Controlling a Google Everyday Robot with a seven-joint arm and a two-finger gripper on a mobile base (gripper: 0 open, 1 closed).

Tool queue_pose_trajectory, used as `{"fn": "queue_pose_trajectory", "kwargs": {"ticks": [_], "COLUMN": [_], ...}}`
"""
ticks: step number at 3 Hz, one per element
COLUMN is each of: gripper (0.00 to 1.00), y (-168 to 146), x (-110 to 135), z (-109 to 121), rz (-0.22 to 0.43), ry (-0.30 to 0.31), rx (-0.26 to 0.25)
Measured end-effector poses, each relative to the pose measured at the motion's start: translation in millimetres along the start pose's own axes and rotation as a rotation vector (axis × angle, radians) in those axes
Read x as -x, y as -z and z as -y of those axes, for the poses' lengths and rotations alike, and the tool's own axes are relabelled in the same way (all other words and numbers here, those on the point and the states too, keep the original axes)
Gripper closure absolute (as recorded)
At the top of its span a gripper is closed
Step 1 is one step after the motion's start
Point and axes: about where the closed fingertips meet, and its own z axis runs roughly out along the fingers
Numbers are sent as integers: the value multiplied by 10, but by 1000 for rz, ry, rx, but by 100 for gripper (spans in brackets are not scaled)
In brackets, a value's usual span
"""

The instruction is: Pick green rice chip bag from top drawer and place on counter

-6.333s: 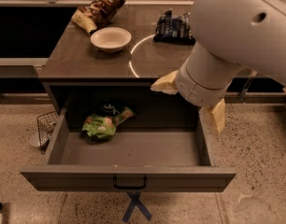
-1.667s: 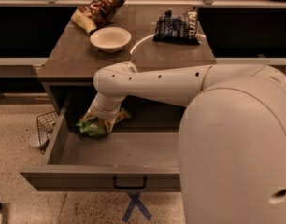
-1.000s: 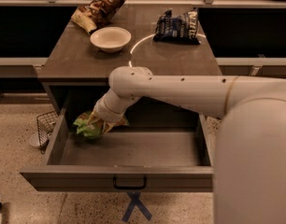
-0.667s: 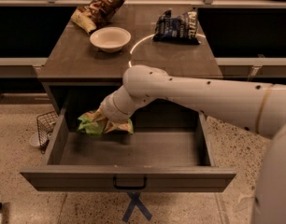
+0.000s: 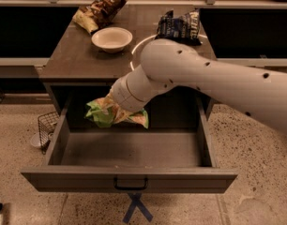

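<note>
1. Nearest, at the bottom centre of the frame: blue tape cross (image 5: 136, 208) on the floor, then the front panel of the top drawer (image 5: 64, 180) with its black handle (image 5: 130, 185) at the middle. Pulled well out toward the lower edge.
2. Left of centre, above the drawer floor: green rice chip bag (image 5: 102, 115), crumpled, lifted off the bottom and hanging in front of the drawer's back wall. Not yet on the counter.
3. At the bag's upper right edge: gripper (image 5: 110, 109), largely hidden behind the white wrist, clamped on the top fold of the bag. White arm (image 5: 204, 78) sweeping in from the right edge of the frame.
4. For the lift-out, judged from this view:
   - Draw the bag toward the bottom of the frame first, since the counter's front edge sits just above it. Rise only once clear of that lip.
   - Keep the squeeze steady; glossy film probably slips easily.
   - Move slowly, so the loose lower end does not swing into the drawer's side walls.
5. Higher in the frame: counter (image 5: 73, 55), with a white curved line (image 5: 133, 55) at its middle and a white bowl (image 5: 111, 38) just left of that. Aim for the bare stretch at the left front corner — lower flat, then release.
6. Farthest: dark blue chip bag (image 5: 180, 26) at upper centre-right and a brown bag (image 5: 103, 6) at upper left. Keep well apart from both, and from the bowl, on the way down.
</note>
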Motion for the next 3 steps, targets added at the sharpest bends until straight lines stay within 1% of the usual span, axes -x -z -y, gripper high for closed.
{"fn": "queue_pose_trajectory", "kwargs": {"ticks": [1, 2, 3], "gripper": [100, 100, 100], "y": [575, 1050, 1568], "x": [38, -28, -478], "z": [233, 450, 568], "rz": [-58, -120, -268], "ry": [-9, 16, 66], "rx": [-28, -30, 9]}}
